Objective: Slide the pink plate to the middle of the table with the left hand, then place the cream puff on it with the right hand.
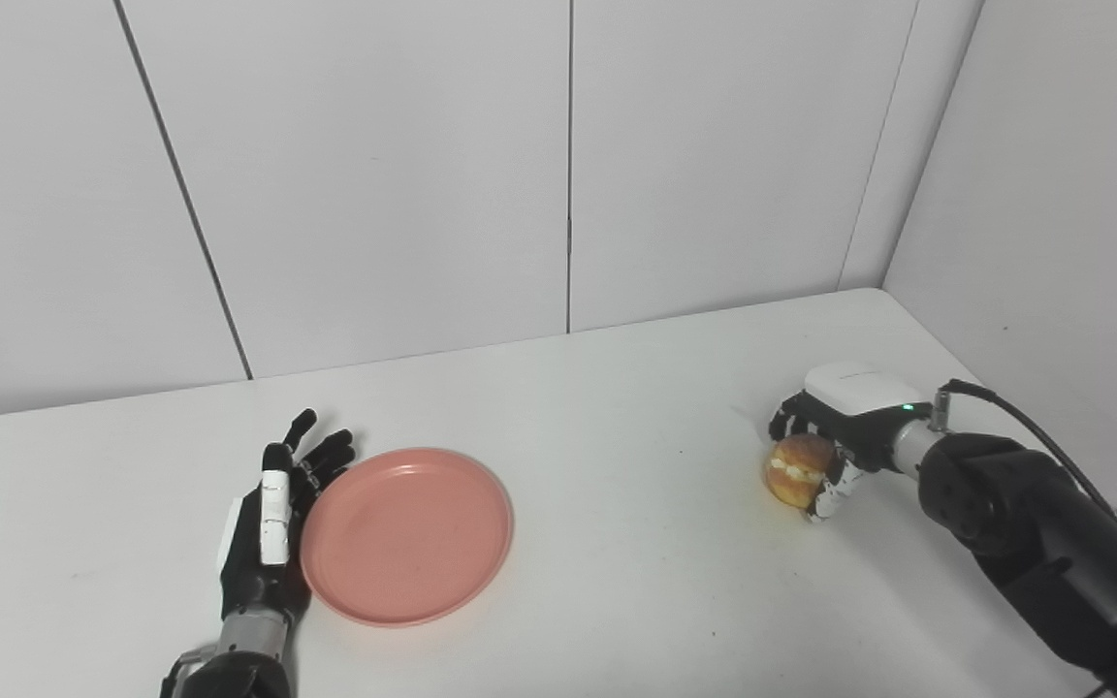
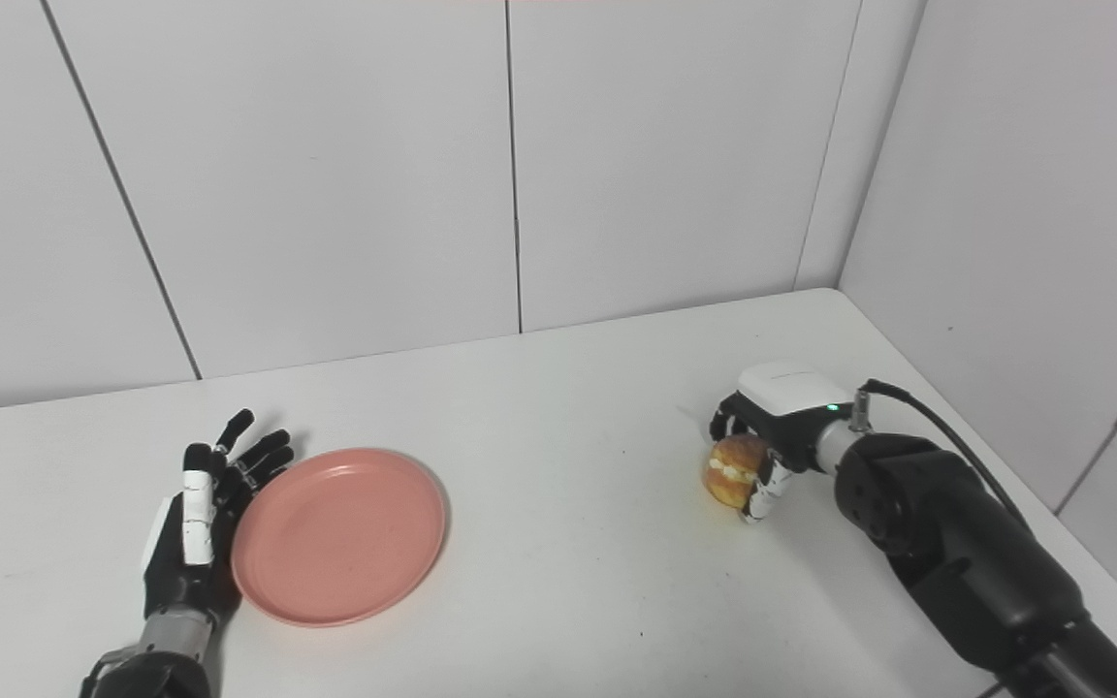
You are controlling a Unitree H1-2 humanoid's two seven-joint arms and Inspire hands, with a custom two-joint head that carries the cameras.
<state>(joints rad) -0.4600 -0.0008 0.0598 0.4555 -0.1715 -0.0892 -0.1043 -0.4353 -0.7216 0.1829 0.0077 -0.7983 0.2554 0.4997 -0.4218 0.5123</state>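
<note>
A round pink plate (image 1: 407, 533) lies flat on the white table, left of the middle. My left hand (image 1: 272, 514) stands on edge against the plate's left rim, fingers stretched out and apart, holding nothing. At the right side of the table a golden cream puff (image 1: 796, 468) with white filling sits low at the tabletop. My right hand (image 1: 830, 441) is wrapped around it, fingers curled over the far side and thumb under the near side. Whether the puff is lifted off the surface cannot be told.
The white table (image 1: 617, 407) runs to pale wall panels at the back and right. Its right edge passes close behind my right forearm (image 1: 1034, 533), where a black cable loops above the wrist.
</note>
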